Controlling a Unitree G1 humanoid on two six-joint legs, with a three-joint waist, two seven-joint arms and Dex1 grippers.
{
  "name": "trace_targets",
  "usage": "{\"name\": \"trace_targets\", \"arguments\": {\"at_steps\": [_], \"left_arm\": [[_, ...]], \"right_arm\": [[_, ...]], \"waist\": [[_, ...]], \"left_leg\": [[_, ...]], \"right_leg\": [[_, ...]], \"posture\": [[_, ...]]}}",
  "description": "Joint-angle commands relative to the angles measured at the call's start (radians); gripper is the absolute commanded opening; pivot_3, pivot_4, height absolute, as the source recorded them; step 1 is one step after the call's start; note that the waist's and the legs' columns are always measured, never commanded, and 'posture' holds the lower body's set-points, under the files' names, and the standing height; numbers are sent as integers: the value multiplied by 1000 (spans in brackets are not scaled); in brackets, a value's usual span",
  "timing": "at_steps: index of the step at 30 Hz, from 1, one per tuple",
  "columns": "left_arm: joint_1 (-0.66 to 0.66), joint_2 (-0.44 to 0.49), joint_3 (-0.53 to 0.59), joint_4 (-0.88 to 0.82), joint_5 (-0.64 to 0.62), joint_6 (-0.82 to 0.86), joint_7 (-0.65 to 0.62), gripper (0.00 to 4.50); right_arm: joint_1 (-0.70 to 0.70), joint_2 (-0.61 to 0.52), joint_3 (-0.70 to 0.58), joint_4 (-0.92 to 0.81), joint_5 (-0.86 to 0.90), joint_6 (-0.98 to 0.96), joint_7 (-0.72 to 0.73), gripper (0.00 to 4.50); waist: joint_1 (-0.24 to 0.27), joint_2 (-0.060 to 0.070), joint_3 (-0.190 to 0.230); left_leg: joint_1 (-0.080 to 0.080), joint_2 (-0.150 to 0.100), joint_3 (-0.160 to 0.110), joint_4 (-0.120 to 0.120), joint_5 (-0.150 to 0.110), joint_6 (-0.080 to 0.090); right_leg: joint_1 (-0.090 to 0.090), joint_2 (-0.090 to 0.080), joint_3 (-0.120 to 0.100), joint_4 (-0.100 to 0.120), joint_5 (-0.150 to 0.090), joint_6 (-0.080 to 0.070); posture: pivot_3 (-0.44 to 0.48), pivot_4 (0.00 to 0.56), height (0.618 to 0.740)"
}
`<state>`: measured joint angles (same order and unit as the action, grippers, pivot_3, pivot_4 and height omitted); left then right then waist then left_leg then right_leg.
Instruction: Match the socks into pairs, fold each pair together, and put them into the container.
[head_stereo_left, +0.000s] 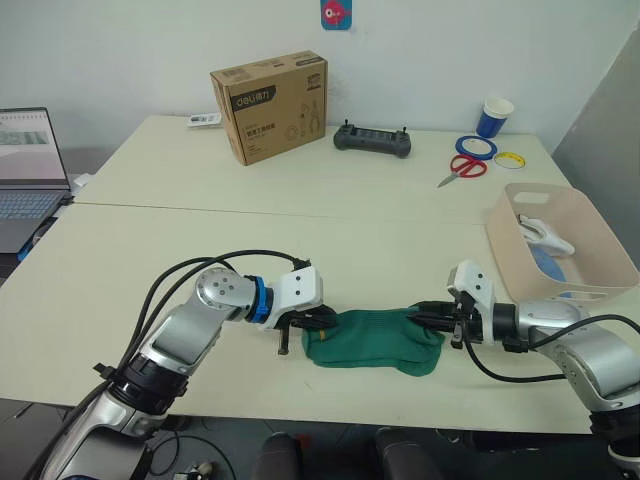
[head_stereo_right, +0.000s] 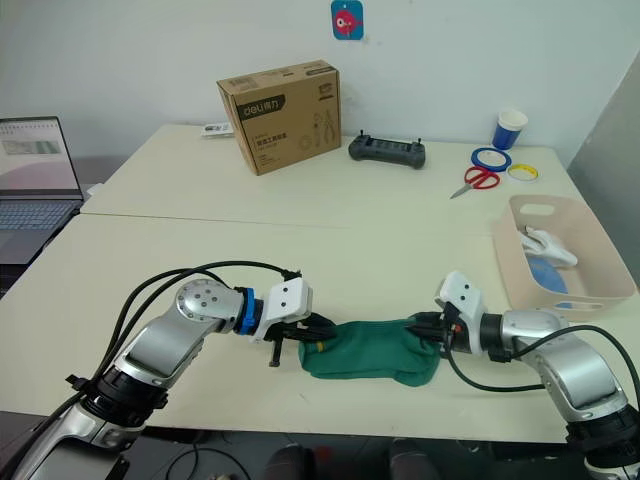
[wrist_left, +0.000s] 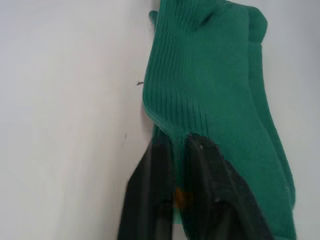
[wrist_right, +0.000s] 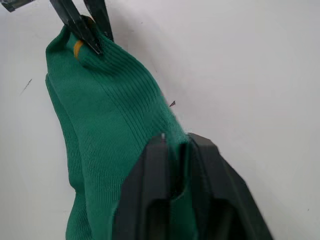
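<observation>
The stacked dark green socks are pinched at 9 o'clock by the left gripper and at 3 o'clock by the right gripper. One end should be carried over the other with both layers kept clamped and edges aligned.

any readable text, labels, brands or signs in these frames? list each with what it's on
"deli": brand print on the side of the brown cardboard box.
Smaller print and the tool drawing on the same box: too small to read.
Sticker on the wall: a red figure on blue, no legible words.
Laptop screen: content too blurred to read.
White tag behind the box: unreadable.
Blue paper cup: no text legible.
Green socks, both grippers, container: no text.
</observation>
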<state>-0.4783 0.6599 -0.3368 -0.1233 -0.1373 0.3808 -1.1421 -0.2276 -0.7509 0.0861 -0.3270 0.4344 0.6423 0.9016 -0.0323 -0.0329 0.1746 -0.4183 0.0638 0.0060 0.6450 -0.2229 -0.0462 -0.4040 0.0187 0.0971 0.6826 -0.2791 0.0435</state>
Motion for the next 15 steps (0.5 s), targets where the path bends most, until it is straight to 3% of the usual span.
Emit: {"name": "trace_targets", "arguments": {"at_steps": [1,3,7,15], "left_arm": [[7,1,82,-29,-26,-1,44,1968],[27,8,128,-35,-34,-9,75,2574],[54,11,207,-51,-75,-6,103,3766],[161,59,182,-155,-84,-245,-27,3766]], "right_arm": [[-5,10,-119,-16,31,-7,-49,2174],[6,17,-172,-31,56,0,-68,2868],[57,8,-209,-80,68,-34,-53,2897],[151,-92,-103,-86,-105,-378,129,2897]], "waist": [[0,0,0],[0,0,0],[1,0,0],[0,0,0]], "left_leg": [[0,0,0,0,0,0],[0,0,0,0,0,0],[0,0,0,0,0,0],[0,0,2,0,0,0]], "right_leg": [[0,0,0,0,0,0],[0,0,0,0,0,0],[0,0,0,0,0,0],[0,-1,0,0,0,0]], "posture": [[0,150,740],[0,150,740],[0,150,740],[0,150,740]]}}
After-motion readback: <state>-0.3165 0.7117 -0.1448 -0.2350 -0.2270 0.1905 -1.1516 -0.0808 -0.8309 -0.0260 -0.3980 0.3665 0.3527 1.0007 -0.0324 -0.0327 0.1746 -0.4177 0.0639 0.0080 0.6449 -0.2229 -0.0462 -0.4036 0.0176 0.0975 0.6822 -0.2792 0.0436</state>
